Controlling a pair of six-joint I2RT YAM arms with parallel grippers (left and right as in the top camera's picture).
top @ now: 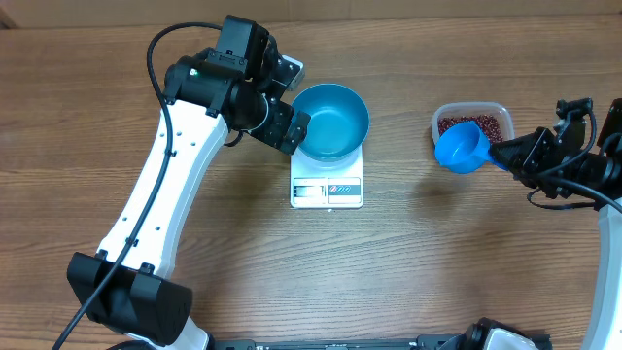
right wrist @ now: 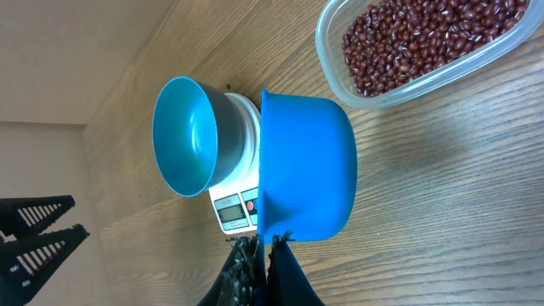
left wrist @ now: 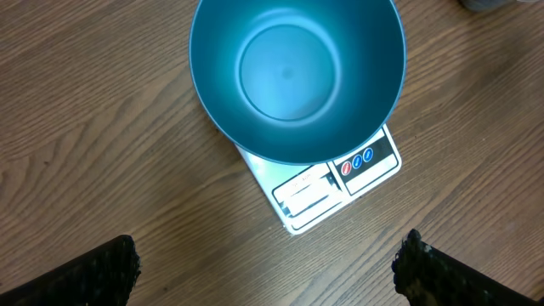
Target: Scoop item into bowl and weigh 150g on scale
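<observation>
Left claw (left wrist: 268, 255) spread wide, apparently clear of bowl (left wrist: 296, 76) atop scale (left wrist: 340, 178).

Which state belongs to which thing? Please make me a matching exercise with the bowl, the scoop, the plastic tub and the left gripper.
Things:
1. bowl
2. scoop
3. tub
4. left gripper

States:
A. open, holding nothing
B. filled with beans
C. empty, standing on the scale
D. held by the right gripper

Pairs: 1-C, 2-D, 3-B, 4-A
</observation>
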